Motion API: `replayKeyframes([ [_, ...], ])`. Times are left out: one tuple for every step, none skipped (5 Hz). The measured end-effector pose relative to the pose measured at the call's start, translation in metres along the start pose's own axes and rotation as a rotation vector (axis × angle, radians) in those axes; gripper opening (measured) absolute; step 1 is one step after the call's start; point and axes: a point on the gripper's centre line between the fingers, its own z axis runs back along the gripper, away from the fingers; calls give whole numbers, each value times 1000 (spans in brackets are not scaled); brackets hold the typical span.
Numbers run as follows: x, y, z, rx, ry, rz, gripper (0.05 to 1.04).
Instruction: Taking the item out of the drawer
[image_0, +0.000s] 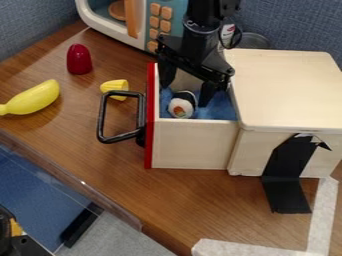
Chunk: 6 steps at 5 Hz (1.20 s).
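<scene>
Sushi piece (181, 106), one: in the drawer (194, 144), low between open jaws, presumably spread to straddle it.

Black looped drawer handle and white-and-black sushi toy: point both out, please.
Black looped drawer handle (102, 117): camera view, on its outer bar.
White-and-black sushi toy (180, 105): camera view, on its white front.

The wood-grain table (194, 195) carries a yellow toy banana (35, 98), a rounded red object (79, 60), a yellow piece (115, 86), a toy microwave (151, 27), whitish tape (322, 215), and a wooden box (287, 90) with an open drawer (192, 145).
</scene>
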Motion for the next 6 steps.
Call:
replayKeyframes([
  [0, 0, -5, 3, 2, -3, 1001],
  [-2, 0, -13, 12, 8, 1, 943],
  [-4, 0, -16, 10, 2, 7, 657],
  [-5, 6, -17, -1, 10, 31, 462],
  [-3, 13, -1, -62, 3, 68, 402],
  [10, 27, 35, -128, -58, 129, 390],
])
